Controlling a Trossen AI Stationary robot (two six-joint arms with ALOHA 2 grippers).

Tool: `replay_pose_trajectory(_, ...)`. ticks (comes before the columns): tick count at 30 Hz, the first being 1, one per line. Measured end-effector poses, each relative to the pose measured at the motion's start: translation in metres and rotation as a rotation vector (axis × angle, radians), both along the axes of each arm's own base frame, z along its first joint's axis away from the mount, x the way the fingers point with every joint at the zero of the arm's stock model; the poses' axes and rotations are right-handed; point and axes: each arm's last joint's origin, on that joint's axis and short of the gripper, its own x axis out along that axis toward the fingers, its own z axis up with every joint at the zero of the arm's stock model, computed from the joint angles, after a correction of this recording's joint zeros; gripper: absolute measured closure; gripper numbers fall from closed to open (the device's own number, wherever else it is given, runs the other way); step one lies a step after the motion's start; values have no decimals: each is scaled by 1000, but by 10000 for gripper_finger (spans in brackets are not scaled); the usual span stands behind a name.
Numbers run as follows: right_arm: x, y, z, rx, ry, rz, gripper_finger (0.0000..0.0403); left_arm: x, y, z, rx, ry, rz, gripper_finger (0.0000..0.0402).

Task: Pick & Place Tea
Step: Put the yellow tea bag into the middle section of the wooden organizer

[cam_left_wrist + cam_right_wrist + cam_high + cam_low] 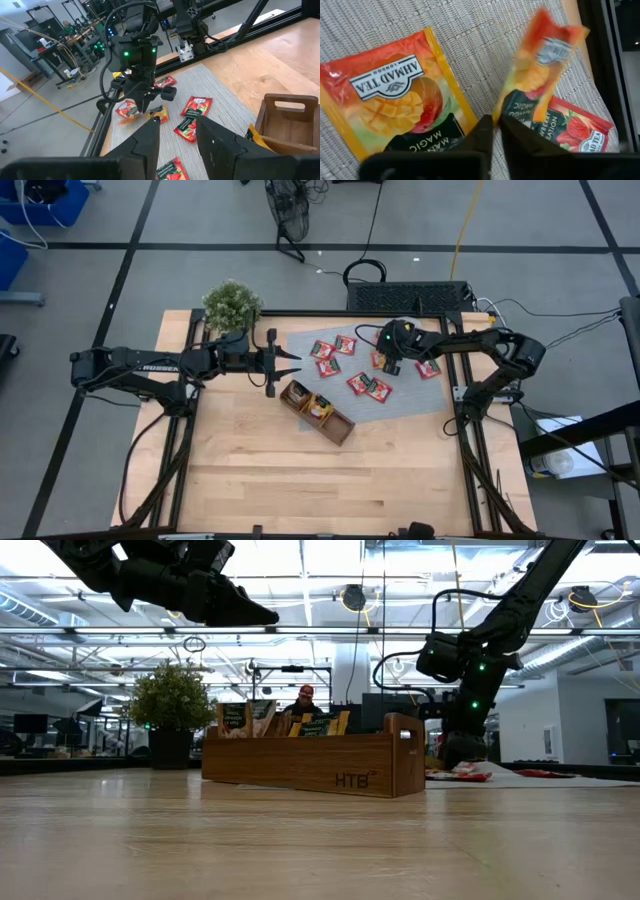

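Tea sachets lie flat on a grey mat [400, 405]: several red ones [358, 383] and an orange one [390, 105]. My right gripper [391, 366] [496, 120] points down over the mat's far part, shut on another orange sachet [545, 65] [156, 114]. A red sachet [575, 130] lies beside it. The wooden tray [318, 410] [310, 760] stands on the table with green and orange sachets upright inside. My left gripper [290, 363] [177, 125] hovers open above the table, just beyond the tray's far-left end. My right gripper pinches the orange sachet between its two fingers by one edge [512, 107], coming from above and pointing down. The rest of the sachet sticks out tilted past the fingertips. Whether it still touches the mat I cannot tell.
A potted plant [232, 305] [170, 705] stands at the table's far-left corner, behind my left arm. Bare wood [260, 480] stretches across the near half of the table. Black frame rails run along the table's edges.
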Motion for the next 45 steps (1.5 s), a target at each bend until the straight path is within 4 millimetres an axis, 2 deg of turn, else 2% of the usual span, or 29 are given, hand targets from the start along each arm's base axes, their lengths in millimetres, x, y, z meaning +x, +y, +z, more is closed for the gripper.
replay_pose_trajectory(6, 7, 1, 3, -59, -28, 17, 402, 0, 0, 0, 0, 0, 0, 270)
replay_pose_trajectory(10, 18, 17, 10, -206, 56, 78, 402, 0, 0, 0, 0, 0, 0, 270)
replay_pose_trajectory(13, 31, 46, 18, -302, 121, 240, 402, 0, 0, 0, 0, 0, 0, 270)
replay_pose_trajectory(16, 45, 83, 26, -430, 210, 492, 403, 0, 0, 0, 0, 0, 0, 270)
replay_pose_trajectory(18, 53, 107, 30, -528, 237, 591, 403, 0, 0, 0, 0, 0, 0, 270)
replay_pose_trajectory(24, 63, 171, 39, -790, 241, 645, 403, 0, -1, 1, -19, -7, -16, 270)
replay_pose_trajectory(27, 65, 196, 40, -988, 403, 661, 403, 0, -2, 1, -32, -9, -17, 270)
replay_pose_trajectory(29, 66, 208, 39, -1059, 492, 700, 403, 1, -2, 3, -32, -33, -40, 270)
replay_pose_trajectory(31, 65, 216, 38, -1066, 486, 765, 403, 1, -3, 6, -46, -63, -69, 270)
replay_pose_trajectory(34, 66, 221, 34, -1069, 481, 795, 403, 2, -5, 10, -158, -110, -119, 270)
replay_pose_trajectory(40, 74, 224, 28, -1080, 440, 784, 403, 3, -10, 14, -288, -145, -130, 270)
replay_pose_trajectory(45, 86, 222, 29, -1108, 359, 846, 403, 4, -8, 17, -419, -186, -13, 270)
